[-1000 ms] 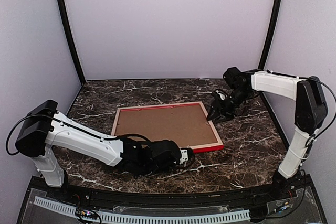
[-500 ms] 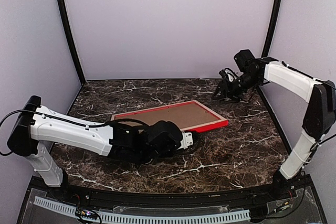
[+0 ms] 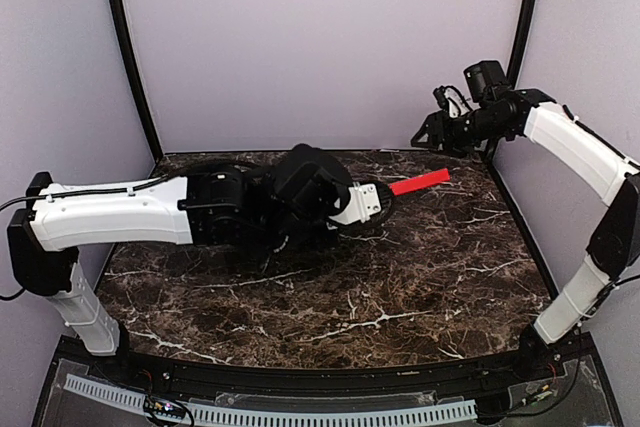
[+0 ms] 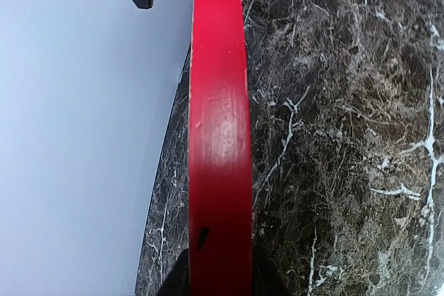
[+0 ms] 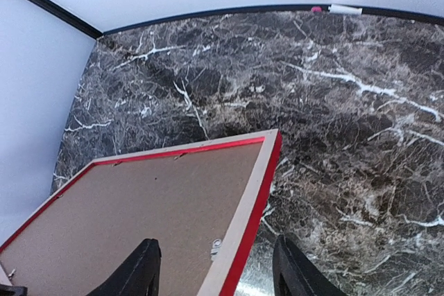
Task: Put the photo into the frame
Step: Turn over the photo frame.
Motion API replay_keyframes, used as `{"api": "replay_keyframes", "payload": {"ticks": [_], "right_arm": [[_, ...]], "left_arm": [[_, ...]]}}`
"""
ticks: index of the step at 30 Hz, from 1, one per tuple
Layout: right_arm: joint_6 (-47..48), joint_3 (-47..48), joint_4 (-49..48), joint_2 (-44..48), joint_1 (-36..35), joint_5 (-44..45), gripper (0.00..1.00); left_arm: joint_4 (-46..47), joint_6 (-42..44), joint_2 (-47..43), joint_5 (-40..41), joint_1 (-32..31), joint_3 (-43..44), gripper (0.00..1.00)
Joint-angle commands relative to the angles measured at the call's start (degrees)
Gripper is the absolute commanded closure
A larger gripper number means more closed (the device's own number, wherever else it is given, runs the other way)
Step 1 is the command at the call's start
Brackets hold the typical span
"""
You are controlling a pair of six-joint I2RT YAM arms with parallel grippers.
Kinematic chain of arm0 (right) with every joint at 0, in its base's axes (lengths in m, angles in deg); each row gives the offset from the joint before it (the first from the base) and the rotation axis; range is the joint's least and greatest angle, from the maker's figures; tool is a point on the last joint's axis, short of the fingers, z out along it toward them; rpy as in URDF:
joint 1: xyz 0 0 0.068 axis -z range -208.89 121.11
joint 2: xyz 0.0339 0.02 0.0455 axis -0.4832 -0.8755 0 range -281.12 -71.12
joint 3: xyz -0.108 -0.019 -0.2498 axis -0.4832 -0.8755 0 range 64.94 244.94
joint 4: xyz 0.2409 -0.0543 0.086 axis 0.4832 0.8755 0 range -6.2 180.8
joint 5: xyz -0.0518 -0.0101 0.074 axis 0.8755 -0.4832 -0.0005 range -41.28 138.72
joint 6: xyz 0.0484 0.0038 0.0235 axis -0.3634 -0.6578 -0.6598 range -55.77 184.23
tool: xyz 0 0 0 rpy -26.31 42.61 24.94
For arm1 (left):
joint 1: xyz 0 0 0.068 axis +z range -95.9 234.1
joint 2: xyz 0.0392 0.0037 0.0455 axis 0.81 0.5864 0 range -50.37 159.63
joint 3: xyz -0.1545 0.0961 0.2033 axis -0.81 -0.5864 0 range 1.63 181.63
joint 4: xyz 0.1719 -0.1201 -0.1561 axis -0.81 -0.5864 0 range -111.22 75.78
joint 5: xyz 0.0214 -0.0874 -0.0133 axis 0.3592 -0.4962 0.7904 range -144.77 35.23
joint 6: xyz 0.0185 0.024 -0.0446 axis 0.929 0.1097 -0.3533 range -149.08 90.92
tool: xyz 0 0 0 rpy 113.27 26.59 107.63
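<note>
My left gripper (image 4: 220, 285) is shut on a red rail of the frame (image 4: 219, 123), one dark finger on each side of it. From above, the frame (image 3: 420, 183) is lifted and nearly edge-on, mostly hidden behind my left gripper (image 3: 378, 199) and its arm. In the right wrist view the frame (image 5: 255, 192) turns its pale wood back to me, with a brown backing board (image 5: 139, 213) in it. My right gripper (image 3: 428, 132) hangs open in the air at the back right, its fingers (image 5: 135, 268) apart above that frame's corner. The photo is hidden.
The dark marble table (image 3: 400, 287) is closed in by pale walls, with black poles (image 3: 130, 57) at the back corners. A small metal hanger (image 5: 216, 246) sits on the backing board near the rail. White tape (image 5: 345, 10) marks the table's far edge.
The left arm has lifted the frame off the table and swung it up toward the back, tightening its jaws on the rail. The right gripper has risen toward the back right and opened wider.
</note>
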Motion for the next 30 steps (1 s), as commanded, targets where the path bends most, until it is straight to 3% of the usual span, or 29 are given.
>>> {"api": "replay_keyframes", "payload": {"ticks": [1, 8, 16, 23, 30], "right_arm": [[-1.08, 2.16, -5.11, 2.56, 1.76, 2.59, 0.42], [-0.37, 1.91, -6.92, 3.98, 4.05, 2.49, 0.34], [2.72, -1.88, -11.19, 8.64, 4.46, 0.83, 0.27], [5.95, -6.62, -16.99, 12.31, 4.35, -9.78, 0.22], [11.96, -6.03, -18.32, 12.46, 1.64, -18.65, 0.17]], "left_arm": [[-6.18, -2.87, -2.09, -2.21, 3.49, 12.94, 1.0], [-16.06, -9.08, -0.49, -19.6, 11.63, 26.84, 1.0], [-22.61, -13.64, 0.45, -37.18, 21.76, 36.2, 1.0], [-27.53, -13.63, 0.6, -54.78, 29.2, 36.91, 1.0], [-31.13, -11.63, 1.06, -63.94, 32.29, 36.87, 1.0]]}}
